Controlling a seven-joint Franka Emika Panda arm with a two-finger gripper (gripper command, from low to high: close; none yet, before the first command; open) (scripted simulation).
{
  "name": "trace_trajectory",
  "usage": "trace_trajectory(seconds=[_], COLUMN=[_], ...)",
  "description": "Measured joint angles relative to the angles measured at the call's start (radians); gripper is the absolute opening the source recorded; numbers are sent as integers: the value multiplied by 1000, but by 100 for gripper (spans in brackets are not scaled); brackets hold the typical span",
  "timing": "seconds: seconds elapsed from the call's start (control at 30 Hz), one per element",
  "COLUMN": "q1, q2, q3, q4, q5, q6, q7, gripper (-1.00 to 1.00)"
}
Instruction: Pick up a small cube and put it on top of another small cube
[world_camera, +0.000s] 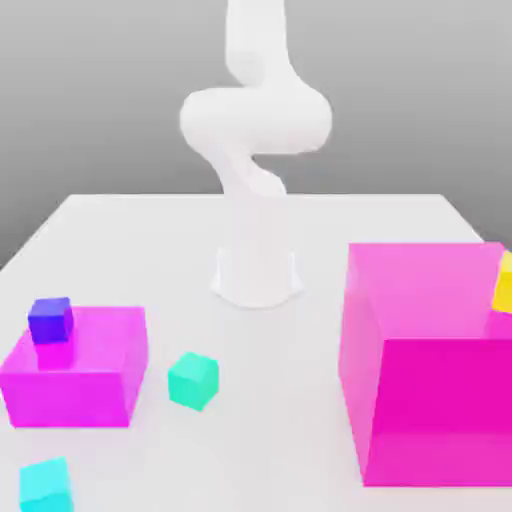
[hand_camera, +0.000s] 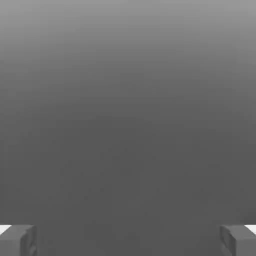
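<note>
Here in the hand view the jaws (hand_camera: 128, 241) stand wide apart with nothing between them, against plain grey; the exterior view has all the boxes and cubes instead. There's the cyan cube (world_camera: 46, 487), down at seven o'clock on the surface (world_camera: 275, 440)! Up from it, a dark blue cube (world_camera: 50, 321) sits atop the smaller magenta box (world_camera: 80, 375) around eight o'clock, and a teal cube (world_camera: 194, 381) rests between that box and the big magenta box (world_camera: 440, 400), out at four o'clock. The surface is pale and smooth, with a grey backdrop beyond the white arm (world_camera: 256, 120). The arm runs out of frame at twelve o'clock, the yellow cube (world_camera: 505, 284) is cut off at three, and the cyan one loses its lower edge.
</note>
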Motion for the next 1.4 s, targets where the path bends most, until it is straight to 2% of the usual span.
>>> trace_trajectory(seconds=[0.33,0.6,0.8,0.97,1.1,1.13,1.4], q1=[-143,-226,-277,-317,-338,-342,-341], q2=[369,659,876,1056,1201,1232,1214], q3=[1,-40,-69,-89,-75,-71,-73], q4=[16,29,38,46,72,78,74], q5=[-45,-54,-15,57,87,90,88], q6=[102,182,244,293,391,415,402], q7=[262,449,557,619,619,617,619], gripper=[0,0,0,0,0,-100,-100])
